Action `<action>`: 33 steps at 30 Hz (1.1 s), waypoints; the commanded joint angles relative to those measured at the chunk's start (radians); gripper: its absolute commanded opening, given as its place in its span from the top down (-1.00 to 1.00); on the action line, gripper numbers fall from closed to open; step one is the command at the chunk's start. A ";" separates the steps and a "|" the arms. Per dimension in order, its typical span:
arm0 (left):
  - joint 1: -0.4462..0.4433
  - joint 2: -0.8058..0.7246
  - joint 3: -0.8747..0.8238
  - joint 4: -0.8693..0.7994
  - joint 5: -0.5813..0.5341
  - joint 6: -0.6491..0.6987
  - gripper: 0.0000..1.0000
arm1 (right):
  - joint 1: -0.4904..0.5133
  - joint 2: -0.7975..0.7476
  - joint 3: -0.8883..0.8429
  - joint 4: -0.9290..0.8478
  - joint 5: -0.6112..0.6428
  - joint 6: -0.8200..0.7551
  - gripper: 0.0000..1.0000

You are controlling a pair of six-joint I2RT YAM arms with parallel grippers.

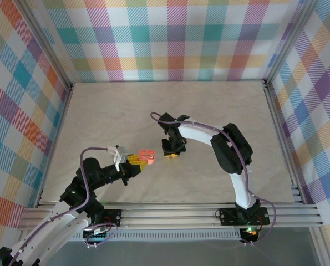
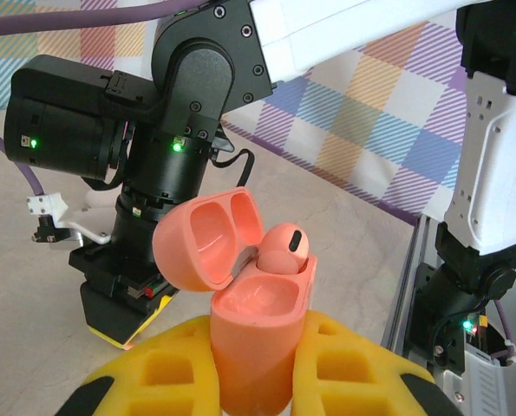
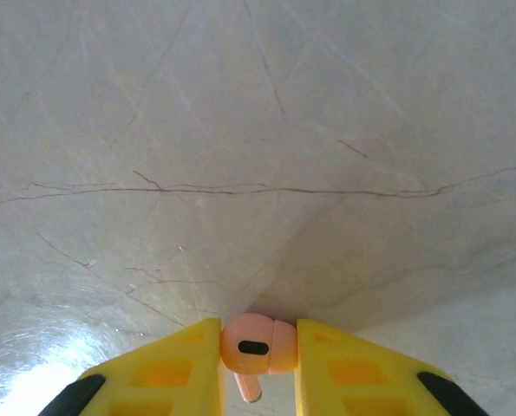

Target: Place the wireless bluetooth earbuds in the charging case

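Left fingers (image 2: pixel 158 374), right fingers (image 3: pixel 158 381) closed.

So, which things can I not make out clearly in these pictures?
- Left wrist view: the base of the pink charging case, hidden between the fingers of the left gripper; the stem of the seated earbud, hidden inside its socket.
- Top view: the held earbud, too small to tell under the right gripper.

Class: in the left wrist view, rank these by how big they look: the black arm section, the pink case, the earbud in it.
1. Arm section, largest even though it is farther off.
2. Case.
3. Earbud, clearly smallest.
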 commanded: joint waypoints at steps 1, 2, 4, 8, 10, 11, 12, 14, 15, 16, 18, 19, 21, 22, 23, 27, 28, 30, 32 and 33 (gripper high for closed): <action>-0.009 -0.003 0.007 0.075 0.016 -0.011 1.00 | 0.005 -0.034 -0.033 0.056 0.026 -0.006 0.56; -0.009 -0.006 -0.009 0.111 0.017 -0.021 1.00 | 0.004 -0.056 -0.052 0.069 0.030 -0.002 0.57; -0.009 -0.020 -0.030 0.158 0.007 -0.032 1.00 | 0.004 -0.100 -0.085 0.096 0.038 0.003 0.59; -0.009 -0.035 -0.010 0.077 -0.053 0.013 1.00 | 0.002 -0.195 -0.152 0.153 0.062 0.014 0.64; -0.009 -0.034 0.006 0.043 -0.079 0.044 1.00 | 0.003 -0.238 -0.175 0.174 0.074 0.016 0.65; -0.009 -0.035 0.008 0.045 -0.072 0.072 1.00 | 0.002 -0.258 -0.182 0.183 0.078 0.016 0.66; -0.009 -0.034 0.007 0.055 -0.072 0.086 1.00 | 0.003 -0.278 -0.190 0.189 0.082 0.015 0.66; -0.009 -0.023 0.011 0.048 -0.122 0.104 1.00 | 0.003 -0.324 -0.207 0.208 0.091 0.014 0.66; -0.009 -0.013 0.015 0.040 -0.147 0.107 1.00 | 0.003 -0.343 -0.215 0.217 0.096 0.015 0.66; -0.009 0.001 0.018 0.037 -0.157 0.115 1.00 | 0.003 -0.369 -0.225 0.222 0.102 0.016 0.66; -0.009 0.029 0.015 0.059 -0.171 0.117 1.00 | 0.003 -0.415 -0.243 0.239 0.115 0.020 0.66; -0.009 0.044 0.009 0.075 -0.177 0.116 1.00 | 0.004 -0.439 -0.256 0.251 0.118 0.023 0.67; -0.008 0.067 -0.007 0.124 -0.177 0.116 1.00 | 0.005 -0.488 -0.279 0.275 0.122 0.028 0.67; -0.009 0.077 -0.014 0.158 -0.173 0.115 1.00 | 0.006 -0.510 -0.288 0.283 0.124 0.031 0.67; -0.009 0.088 -0.025 0.189 -0.168 0.111 1.00 | 0.007 -0.534 -0.296 0.288 0.129 0.031 0.67; -0.009 0.151 -0.031 0.266 -0.130 0.119 1.00 | 0.018 -0.608 -0.320 0.309 0.152 0.027 0.67; -0.009 0.168 -0.028 0.284 -0.120 0.122 1.00 | 0.023 -0.626 -0.326 0.319 0.159 0.028 0.67; -0.009 0.200 -0.021 0.312 -0.111 0.123 1.00 | 0.036 -0.658 -0.334 0.340 0.173 0.027 0.67; -0.009 0.235 -0.009 0.332 -0.108 0.122 1.00 | 0.054 -0.689 -0.335 0.355 0.197 0.025 0.68; -0.009 0.248 0.000 0.337 -0.108 0.120 1.00 | 0.061 -0.702 -0.336 0.362 0.208 0.023 0.68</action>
